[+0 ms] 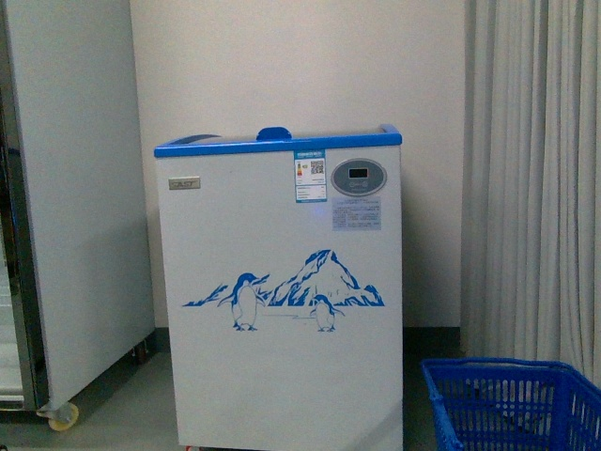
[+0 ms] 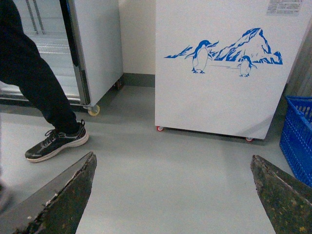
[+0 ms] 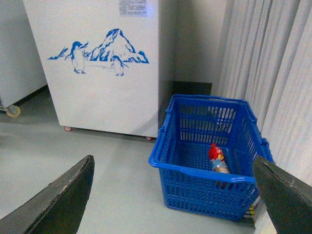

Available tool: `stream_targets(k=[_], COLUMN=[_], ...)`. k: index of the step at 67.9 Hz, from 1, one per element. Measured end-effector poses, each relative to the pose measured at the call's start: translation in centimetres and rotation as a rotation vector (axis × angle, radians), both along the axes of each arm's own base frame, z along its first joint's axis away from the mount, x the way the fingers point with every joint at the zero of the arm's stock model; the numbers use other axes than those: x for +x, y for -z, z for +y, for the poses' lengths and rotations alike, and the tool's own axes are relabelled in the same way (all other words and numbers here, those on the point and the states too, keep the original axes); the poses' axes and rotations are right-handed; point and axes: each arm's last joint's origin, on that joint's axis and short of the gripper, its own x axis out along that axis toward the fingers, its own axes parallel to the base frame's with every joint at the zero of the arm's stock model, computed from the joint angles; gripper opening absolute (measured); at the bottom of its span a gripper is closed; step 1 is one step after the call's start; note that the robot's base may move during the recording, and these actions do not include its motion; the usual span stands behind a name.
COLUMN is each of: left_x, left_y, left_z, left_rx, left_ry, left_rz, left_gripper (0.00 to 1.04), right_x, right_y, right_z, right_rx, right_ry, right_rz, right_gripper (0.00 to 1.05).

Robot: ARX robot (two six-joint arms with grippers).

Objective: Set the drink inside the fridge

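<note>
The fridge (image 1: pixel 282 301) is a white chest freezer with a blue rim, a penguin picture and an oval display, standing straight ahead; its front also shows in the left wrist view (image 2: pixel 224 83) and the right wrist view (image 3: pixel 97 73). The drink (image 3: pixel 217 159), a bottle with a red top, lies inside a blue basket (image 3: pixel 195 170) on the floor beside the fridge. My right gripper (image 3: pixel 173 168) is open above the floor, close to the basket. My left gripper (image 2: pixel 173 168) is open over bare floor, holding nothing.
A tall grey cabinet (image 1: pixel 75 188) on castors stands left of the fridge. A person's leg and black shoe (image 2: pixel 56 142) are on the floor near it. Curtains (image 1: pixel 535 178) hang at the right. The blue basket's corner (image 1: pixel 512 404) shows at lower right.
</note>
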Motion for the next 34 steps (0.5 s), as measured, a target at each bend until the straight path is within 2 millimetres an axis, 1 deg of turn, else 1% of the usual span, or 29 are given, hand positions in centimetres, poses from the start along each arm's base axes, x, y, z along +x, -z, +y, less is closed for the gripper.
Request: stream_targets(k=[34], left_x=[0.0], left_y=[0.0], left_z=[0.0], left_rx=[0.0], left_ry=[0.0], left_rz=[0.0], left_gripper=[0.97], right_x=[0.0], right_y=[0.0], right_z=[0.0], right_rx=[0.0], right_ry=[0.0], right_rz=[0.0], right_gripper=[0.97])
